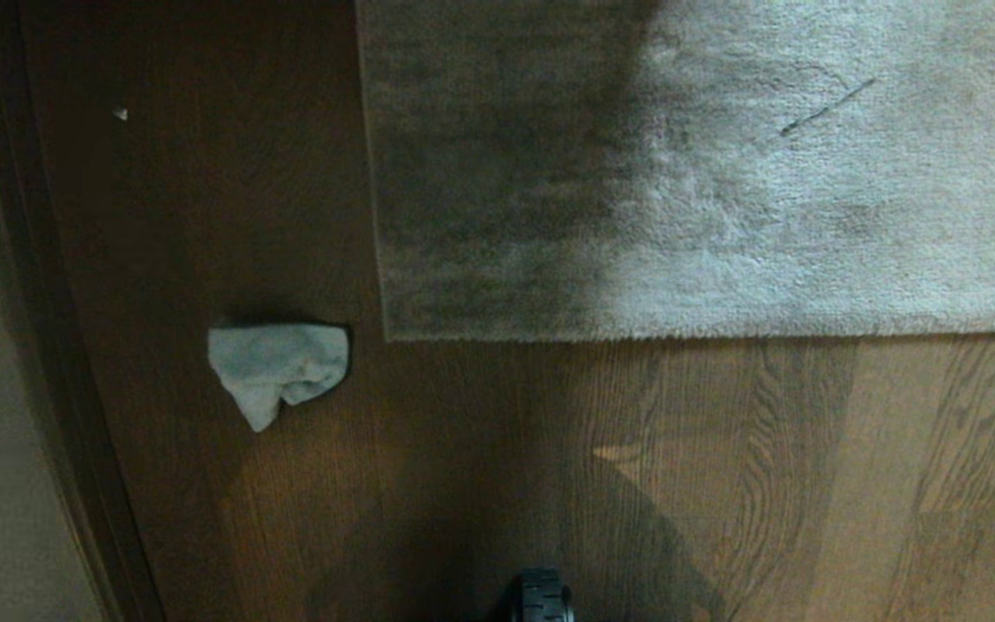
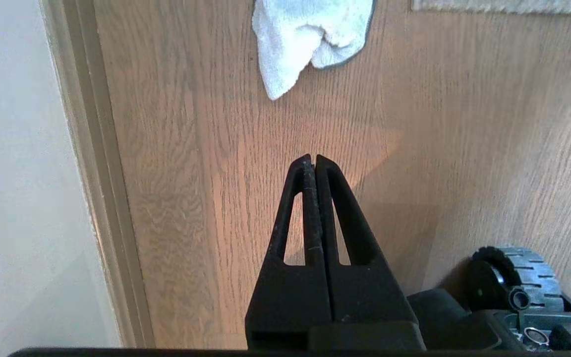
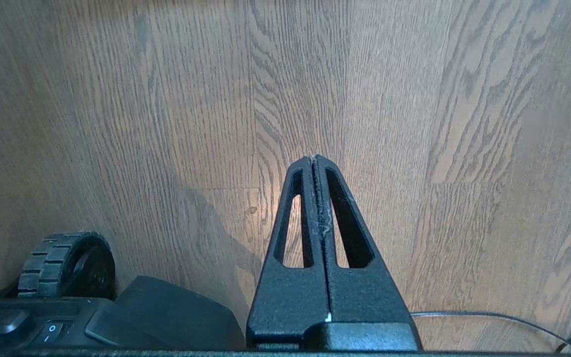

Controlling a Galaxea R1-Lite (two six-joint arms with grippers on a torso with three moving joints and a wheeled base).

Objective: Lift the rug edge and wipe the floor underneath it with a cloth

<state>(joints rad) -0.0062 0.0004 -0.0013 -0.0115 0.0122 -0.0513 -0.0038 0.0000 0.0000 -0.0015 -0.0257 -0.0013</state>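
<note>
Cloth (image 1: 277, 371) lies on floor (image 1: 722, 475) left of rug edge (image 1: 394, 333); left gripper (image 2: 314, 157) and right gripper (image 3: 314, 157) closed, empty.

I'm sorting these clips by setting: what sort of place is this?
Most likely a room in a home. There is a brown wood-plank floor, a large grey-beige pile rug lying on it, and a baseboard along a pale wall.

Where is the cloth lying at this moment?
In the head view the cloth lies on the bare floor on the robot's left, just beside the rug's near corner, not touching it.
</note>
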